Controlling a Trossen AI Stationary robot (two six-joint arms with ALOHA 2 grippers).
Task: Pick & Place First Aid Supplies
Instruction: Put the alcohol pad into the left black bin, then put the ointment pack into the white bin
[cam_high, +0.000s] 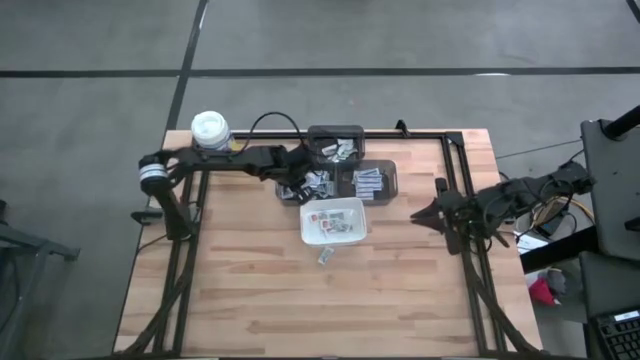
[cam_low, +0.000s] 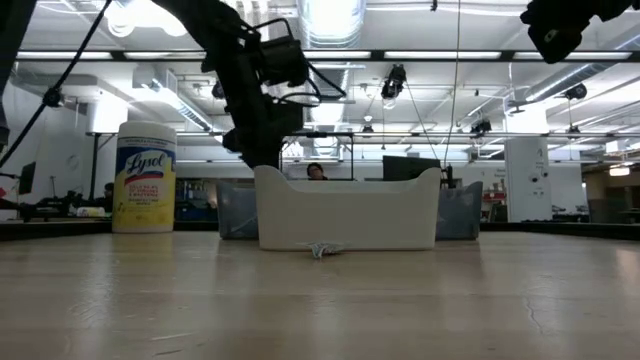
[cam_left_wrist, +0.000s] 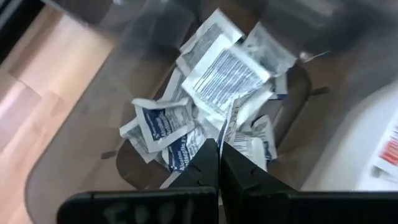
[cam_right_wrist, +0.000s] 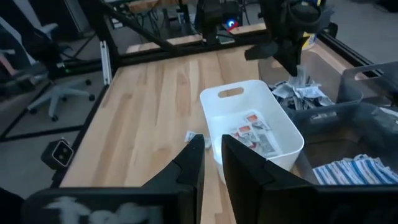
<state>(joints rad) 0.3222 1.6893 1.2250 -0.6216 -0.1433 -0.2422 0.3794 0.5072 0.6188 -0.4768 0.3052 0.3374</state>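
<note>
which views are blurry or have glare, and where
Left wrist view: the clear grey plastic bin's wall smears out of focus, while the small white printed packets read fairly sharp. Low view: ceiling lights glare, leaving the left gripper a dark silhouette. High view: evenly lit.

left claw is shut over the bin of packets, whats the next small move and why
Probably open the left claw over the clear bin. Its fingers are closed above the piled packets, seemingly pinching one, and the white dish beside the bin already holds some packets, so opening lets the pinched one fall back in the bin.
</note>
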